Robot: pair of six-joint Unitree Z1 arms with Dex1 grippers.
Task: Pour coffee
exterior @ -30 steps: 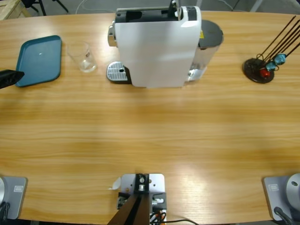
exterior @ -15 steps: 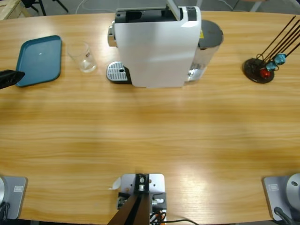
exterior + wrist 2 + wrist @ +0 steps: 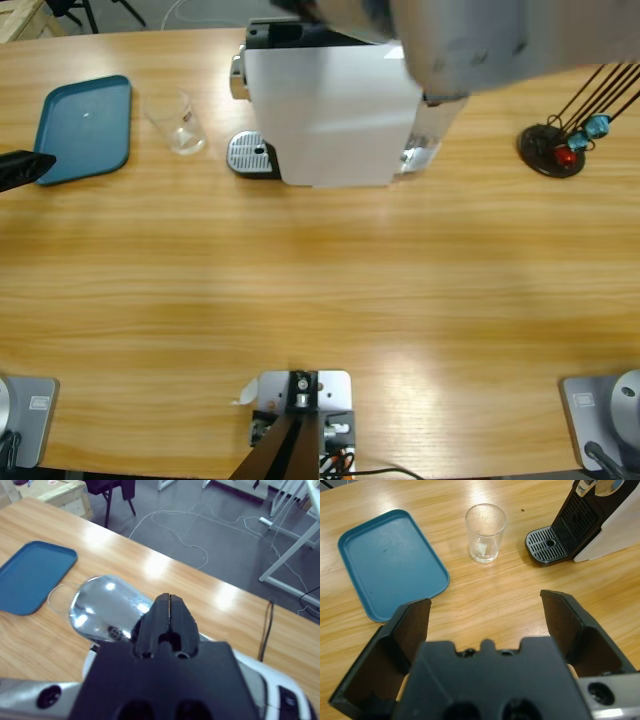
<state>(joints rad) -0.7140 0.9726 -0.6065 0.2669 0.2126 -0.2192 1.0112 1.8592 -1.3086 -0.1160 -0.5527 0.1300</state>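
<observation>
1. Sitting at the table's 9 o'clock edge, the left gripper (image 3: 485, 625) has its jaws spread wide, holding nothing.
2. Glass (image 3: 485, 532) stands at 3 o'clock from it, between tray (image 3: 390, 560) and coffee machine (image 3: 330, 110).
3. Right gripper (image 3: 169, 611) has jaws pressed together above the machine's chrome top, empty.

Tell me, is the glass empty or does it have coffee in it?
Empty. The glass stands upright between the tray and the machine's drip grate; its walls are clear and no dark liquid shows inside.
</observation>
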